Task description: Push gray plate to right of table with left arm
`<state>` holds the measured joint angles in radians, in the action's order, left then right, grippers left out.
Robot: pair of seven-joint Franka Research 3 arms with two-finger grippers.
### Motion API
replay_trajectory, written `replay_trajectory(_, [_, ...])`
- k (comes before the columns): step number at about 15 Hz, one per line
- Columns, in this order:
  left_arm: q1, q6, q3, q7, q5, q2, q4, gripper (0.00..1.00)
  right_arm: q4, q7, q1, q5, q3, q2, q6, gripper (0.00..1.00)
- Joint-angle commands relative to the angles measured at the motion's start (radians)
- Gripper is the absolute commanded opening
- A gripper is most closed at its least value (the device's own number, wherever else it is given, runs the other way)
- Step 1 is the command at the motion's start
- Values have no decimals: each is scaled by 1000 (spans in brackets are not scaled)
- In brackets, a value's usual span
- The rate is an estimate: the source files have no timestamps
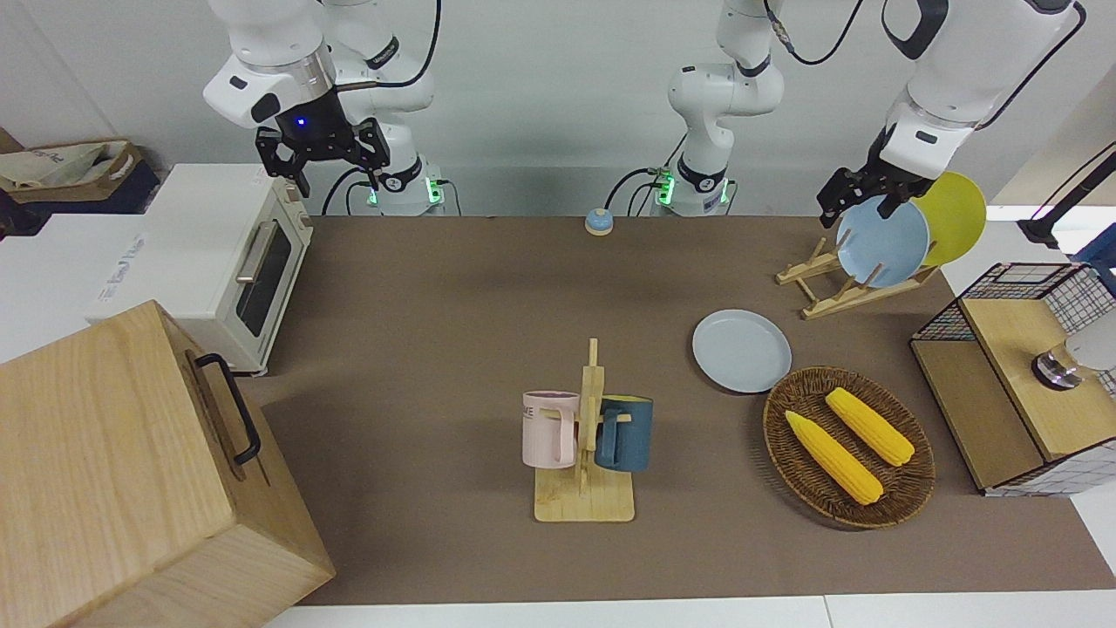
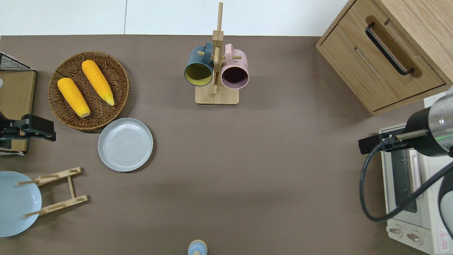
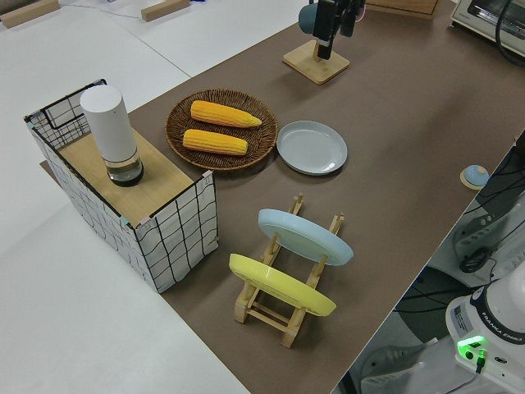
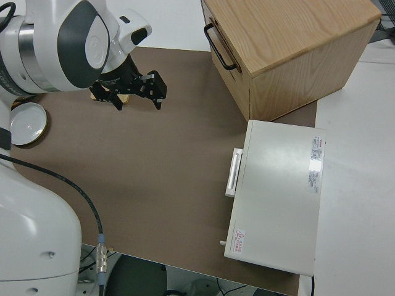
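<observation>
The gray plate lies flat on the brown table, close against the wicker basket, nearer to the robots than the basket. My left gripper is open and empty. It hangs in the air at the left arm's end of the table, over the spot between the basket and the plate rack, and is well apart from the gray plate. The right arm is parked, its gripper open.
The basket holds two corn cobs. The rack holds an upright blue plate and a yellow plate. A mug rack stands mid-table, with a small bell near the robots. A toaster oven and a wooden cabinet stand at the right arm's end, and a wire shelf at the left arm's end.
</observation>
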<state>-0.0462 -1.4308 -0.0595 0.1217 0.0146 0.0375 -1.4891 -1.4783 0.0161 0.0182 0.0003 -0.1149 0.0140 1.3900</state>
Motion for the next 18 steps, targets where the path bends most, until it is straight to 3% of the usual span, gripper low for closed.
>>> replay_trajectory(1, [-3,-2,-2,15,11,7,10,1000,9,13,-20,6,-16,3,-16,983])
replay_trajectory(13, [19,23,-2,12,1,-5,-26,998,9,13,-20,6,-17,3,-16,983])
replay_trajectory(18, [49,-132,-2,9,-10,-8,-163,998,9,13,-20,4,-16,3,-16,983])
